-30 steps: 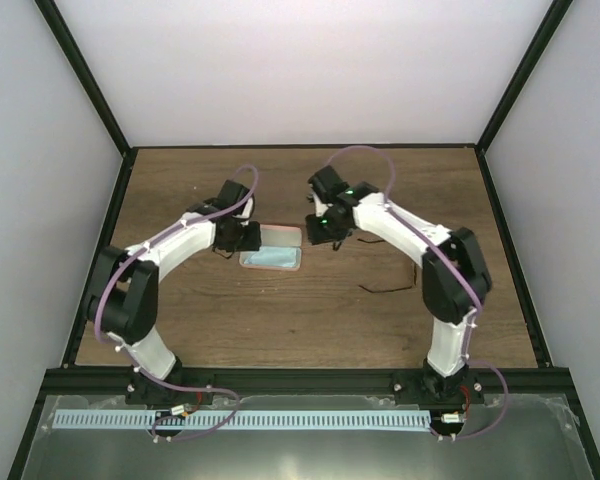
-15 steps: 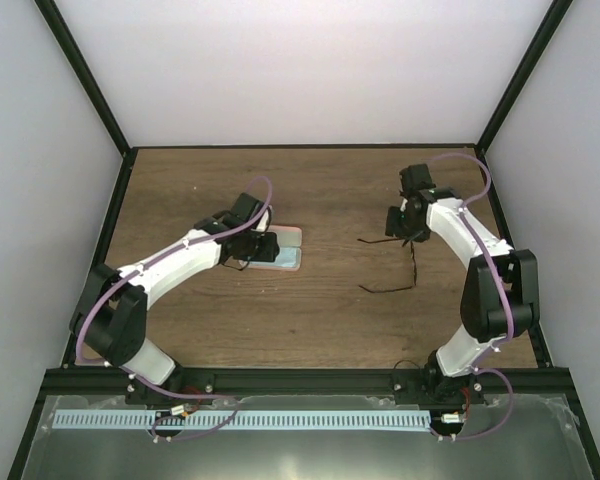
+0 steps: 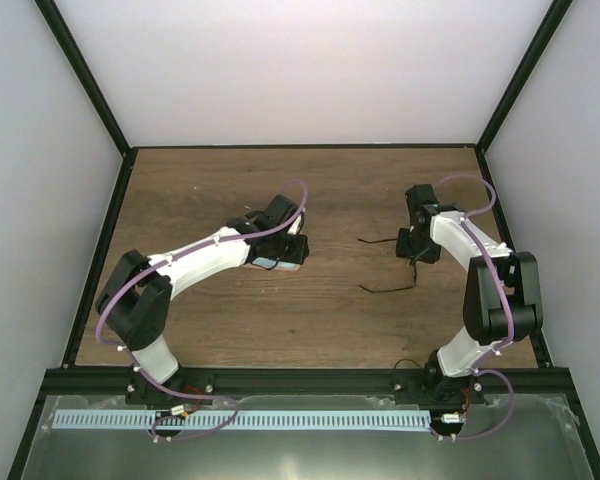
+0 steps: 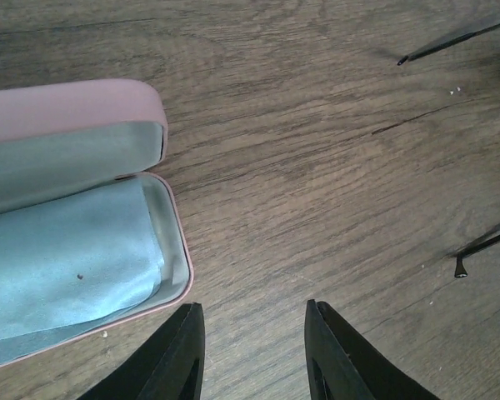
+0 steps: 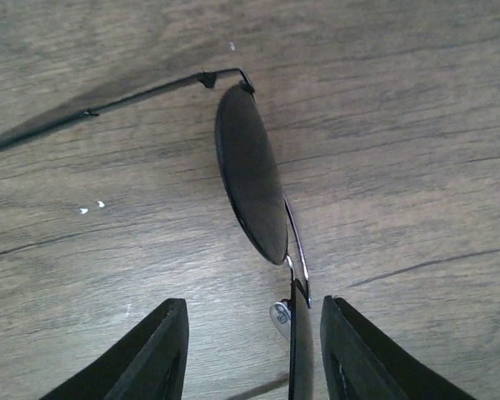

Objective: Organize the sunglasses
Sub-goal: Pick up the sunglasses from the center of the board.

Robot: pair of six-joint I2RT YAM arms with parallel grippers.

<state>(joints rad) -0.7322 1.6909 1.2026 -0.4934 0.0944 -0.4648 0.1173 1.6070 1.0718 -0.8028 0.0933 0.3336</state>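
Wooden table, white walls. From above, the sunglasses lie under the right arm, well apart from the pink case.

Left wrist: the left fingers are part-open and empty beside the open case.

Right wrist: the right fingers are part-open, straddling the frame without gripping. Best to centre on the frame before closing, sparing the lens.

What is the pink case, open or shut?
Open. The pink case has its lid tipped back, so you can see the lining and the blue cloth lying inside it.
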